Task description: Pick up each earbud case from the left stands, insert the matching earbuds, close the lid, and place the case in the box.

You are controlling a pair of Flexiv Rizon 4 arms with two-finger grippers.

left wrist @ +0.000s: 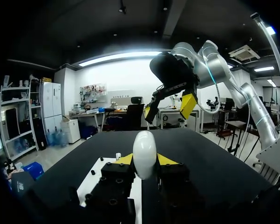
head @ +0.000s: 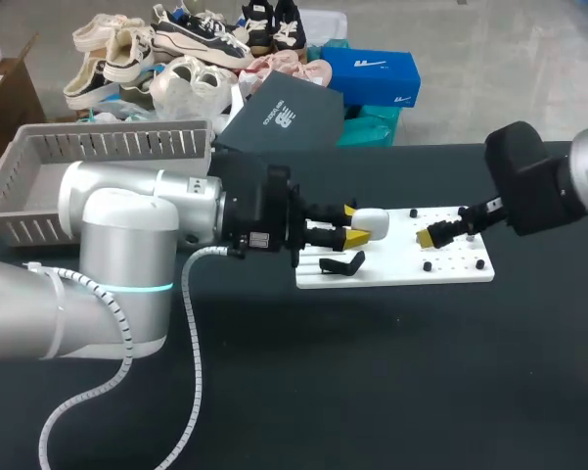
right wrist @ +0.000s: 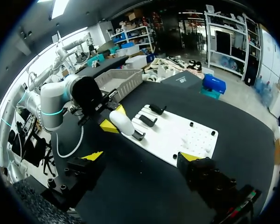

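Head view: left pincer (head: pixel 353 224) holds case (head: pixel 373 221) over board (head: pixel 450 270).

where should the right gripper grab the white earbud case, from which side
Grip the earbud case by its free rounded end, from the robot's right: the left gripper clamps the other end's sides, leaving that end jutting toward the right gripper.

You have one white earbud case (head: pixel 371 221) at the middle of the head view, one white board (head: pixel 450 266) just right of centre and one grey basket (head: pixel 108 147) at upper left. Three black stands (right wrist: pixel 147 120) sit on the board. Its small black pegs (head: pixel 427 265) are too small to count surely. There are two grippers: the left gripper (head: pixel 352 223) and the right gripper (head: pixel 427 237).
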